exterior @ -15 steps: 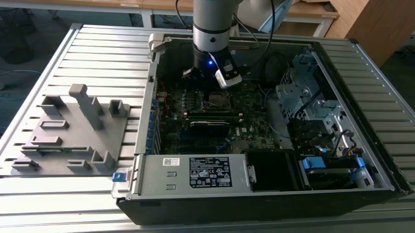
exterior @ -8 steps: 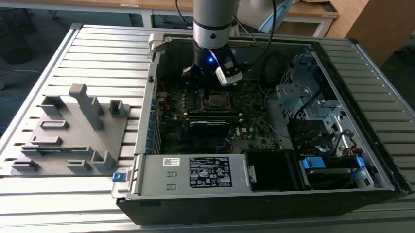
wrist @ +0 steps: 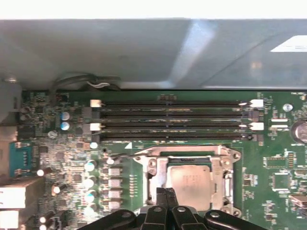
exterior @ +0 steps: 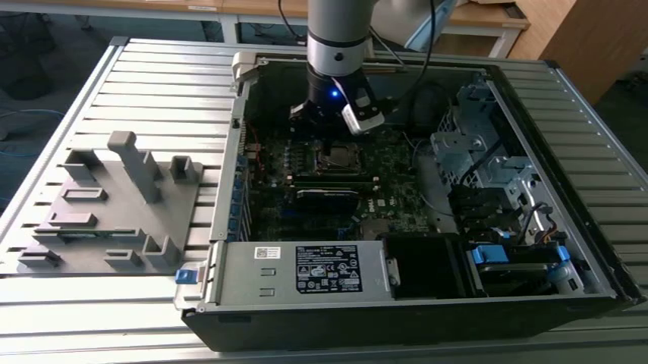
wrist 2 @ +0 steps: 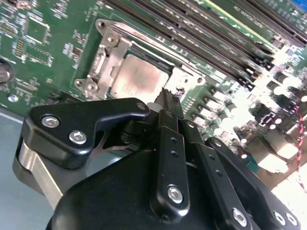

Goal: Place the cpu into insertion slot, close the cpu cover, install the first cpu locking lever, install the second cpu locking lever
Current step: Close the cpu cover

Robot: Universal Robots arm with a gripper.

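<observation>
Cpu [wrist: 192, 182] sits in the insertion slot [exterior: 338, 157] near the middle of the green motherboard [wrist: 268, 163], its dull silver face up. From where I stand, the cpu cover [wrist: 225, 179] looks to be lying down flat, framing the chip on all sides. A thin wire lever [wrist: 120, 156] runs along the socket edge nearest the long black memory slots [wrist: 172, 120]; I cannot tell whether it is hooked down.

The arm [exterior: 339, 45] reaches straight down into the open computer case [exterior: 405, 318]. Its gripper [wrist 2: 167, 96] hangs low over the socket, the two black fingers [wrist 2: 168, 143] pressed together with nothing visible between them. In both wrist views the joined tip [wrist: 165, 194] lies at the chip's edge, just beside the cover's rim; whether it touches the metal I cannot make out.

The case lies on its side on a slatted metal table [exterior: 162, 76]. A grey power supply [exterior: 303, 269] fills the case's near end, and a grey moulded fixture [exterior: 111, 205] rests on the table towards the exterior view's left, well apart from the arm.
</observation>
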